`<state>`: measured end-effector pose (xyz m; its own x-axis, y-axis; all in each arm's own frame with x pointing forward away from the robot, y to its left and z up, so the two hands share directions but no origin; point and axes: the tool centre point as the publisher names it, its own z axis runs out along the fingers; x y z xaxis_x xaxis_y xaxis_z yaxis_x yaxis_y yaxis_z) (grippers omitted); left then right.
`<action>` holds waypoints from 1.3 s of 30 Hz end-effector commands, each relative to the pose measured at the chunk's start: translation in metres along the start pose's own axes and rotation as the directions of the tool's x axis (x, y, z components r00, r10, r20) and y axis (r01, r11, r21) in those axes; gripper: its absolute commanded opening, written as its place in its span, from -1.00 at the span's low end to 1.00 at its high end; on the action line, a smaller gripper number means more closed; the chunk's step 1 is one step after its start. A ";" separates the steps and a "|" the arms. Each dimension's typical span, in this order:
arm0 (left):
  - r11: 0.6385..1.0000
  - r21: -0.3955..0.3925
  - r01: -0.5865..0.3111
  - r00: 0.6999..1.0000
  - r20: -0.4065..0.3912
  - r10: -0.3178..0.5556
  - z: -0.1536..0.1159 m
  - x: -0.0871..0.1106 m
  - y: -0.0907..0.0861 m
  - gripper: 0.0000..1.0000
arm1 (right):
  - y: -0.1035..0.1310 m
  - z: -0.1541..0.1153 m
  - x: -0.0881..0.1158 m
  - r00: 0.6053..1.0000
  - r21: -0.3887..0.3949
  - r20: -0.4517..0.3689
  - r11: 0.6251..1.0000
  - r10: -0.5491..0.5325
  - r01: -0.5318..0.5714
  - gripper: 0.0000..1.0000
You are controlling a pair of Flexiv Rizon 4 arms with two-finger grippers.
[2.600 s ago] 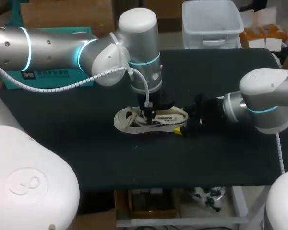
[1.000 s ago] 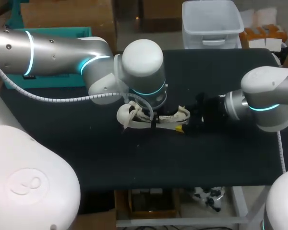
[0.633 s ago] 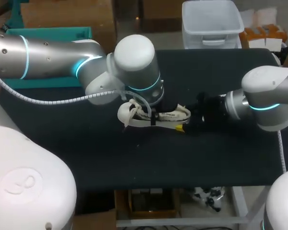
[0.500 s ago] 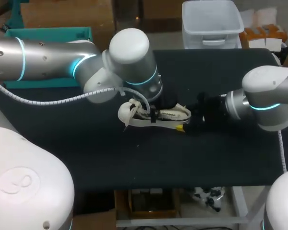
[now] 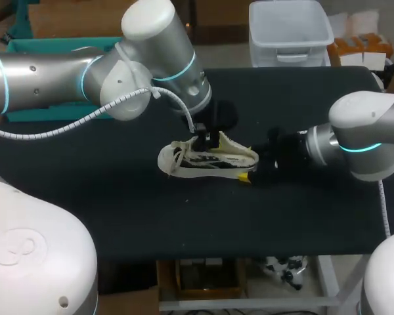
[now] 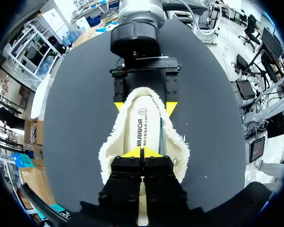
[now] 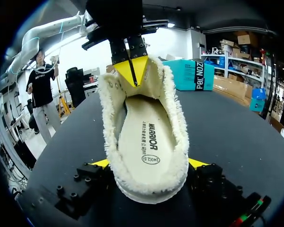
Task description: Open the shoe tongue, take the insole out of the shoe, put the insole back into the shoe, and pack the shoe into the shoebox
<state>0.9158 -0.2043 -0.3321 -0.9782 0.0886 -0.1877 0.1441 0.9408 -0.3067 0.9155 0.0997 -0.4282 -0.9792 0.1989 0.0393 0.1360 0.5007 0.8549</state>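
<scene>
Lying heel-first in right tool (image 5: pixel 249 176) — shoe (image 5: pixel 207 161), tongue (image 7: pixel 151 82) pinched in left tool (image 6: pixel 142 152).

fleecy shoe (image 6: pixel 141 125), heel between right jaws

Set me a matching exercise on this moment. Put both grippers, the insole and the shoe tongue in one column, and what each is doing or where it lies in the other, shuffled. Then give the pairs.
Column one
1. left gripper
2. right gripper
3. insole
4. shoe tongue

Column two
A. lies flat inside the shoe
B. stands raised, pinched at its upper edge
C. shut on the shoe's heel from both sides
D. shut on the tongue, above the shoe

Pairs: 1-D, 2-C, 3-A, 4-B
</scene>
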 end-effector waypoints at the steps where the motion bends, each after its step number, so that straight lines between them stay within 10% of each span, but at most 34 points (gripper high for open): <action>1: 1.000 -0.015 -0.014 0.999 -0.048 0.014 -0.002 0.001 0.000 -1.00 | -0.001 0.002 0.003 1.000 -0.002 0.002 1.000 -0.001 0.001 -1.00; 13: 0.988 -0.141 -0.067 0.943 -0.331 0.017 0.012 0.000 0.000 -1.00 | -0.001 0.002 0.003 1.000 -0.002 0.002 1.000 -0.001 0.001 -1.00; 39: 0.954 -0.299 -0.030 0.956 -0.288 -0.060 0.052 0.041 0.035 -0.77 | -0.001 0.002 0.003 1.000 -0.002 0.002 1.000 -0.001 0.001 -1.00</action>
<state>0.8928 -0.1879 -0.3875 -0.9839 0.1285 0.1239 0.1296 0.9916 0.0004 0.9148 0.1005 -0.4284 -0.9793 0.1985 0.0386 0.1352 0.5008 0.8549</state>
